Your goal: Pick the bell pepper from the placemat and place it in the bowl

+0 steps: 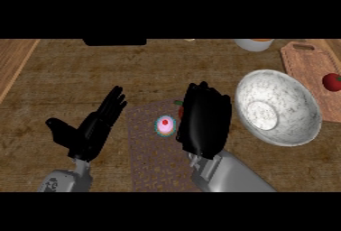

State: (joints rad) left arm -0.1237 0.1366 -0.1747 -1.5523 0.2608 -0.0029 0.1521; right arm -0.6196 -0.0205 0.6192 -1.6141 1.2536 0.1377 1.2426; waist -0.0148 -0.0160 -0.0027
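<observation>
Hovering our right hand [203,119] over the brown woven placemat [149,149], fingers straight and holding nothing, we are hiding the red bell pepper [178,104] at its left edge and should curl around it squarely before carrying it right to the white marbled bowl [303,97], while our left hand [93,126] is resting open.

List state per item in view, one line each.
Left hand: open, fingers straight, left of the placemat, holding nothing.
Right hand: over the placemat's right edge, back toward the camera; fingers' state unclear.
Pepper: mostly hidden by the right hand, only a red sliver shows.
Placemat: flat on the counter.
Cupcake: upright on the placemat.
Bowl: empty, tilted.
Tomato: on the cutting board.
</observation>
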